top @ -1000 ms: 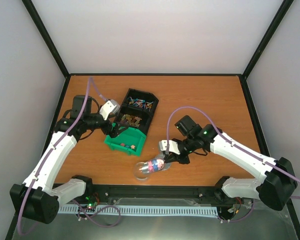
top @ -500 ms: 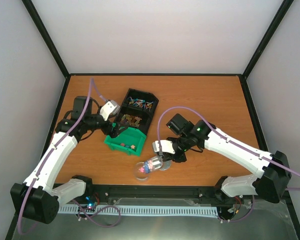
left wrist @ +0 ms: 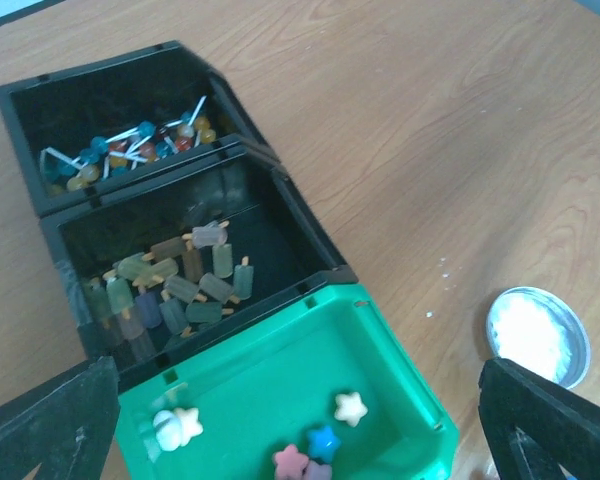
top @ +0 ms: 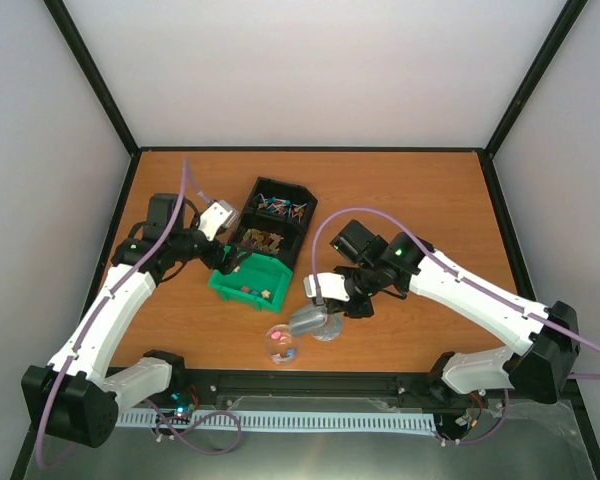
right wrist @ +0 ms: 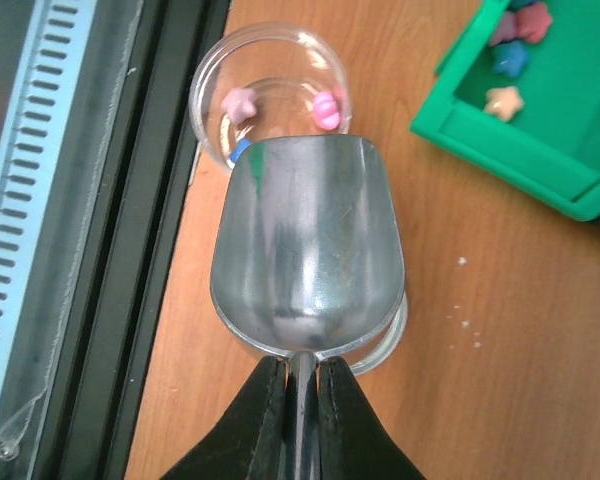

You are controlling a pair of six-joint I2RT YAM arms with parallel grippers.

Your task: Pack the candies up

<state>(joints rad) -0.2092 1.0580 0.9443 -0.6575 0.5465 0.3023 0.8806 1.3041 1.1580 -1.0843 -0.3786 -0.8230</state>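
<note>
- Candies: star-shaped pieces in two places. A few pink and blue ones lie in the clear jar. The others, pink, blue and pale yellow, lie in the green bin.
- Clear jar: upright and mouth up, at the near edge of the table, just beside the front rail.
- Scoop: silver, with its lip over the jar's rim and its bowl above the round silver lid.
- Right end effector: fingers pinched tight on the scoop's thin handle.
- Left end effector: fingers spread wide over the green bin, with nothing gripped.
- Black tray: touches the far side of the green bin. One compartment holds dull stick-shaped bits, the farther one colourful lollipops with white sticks.
</note>
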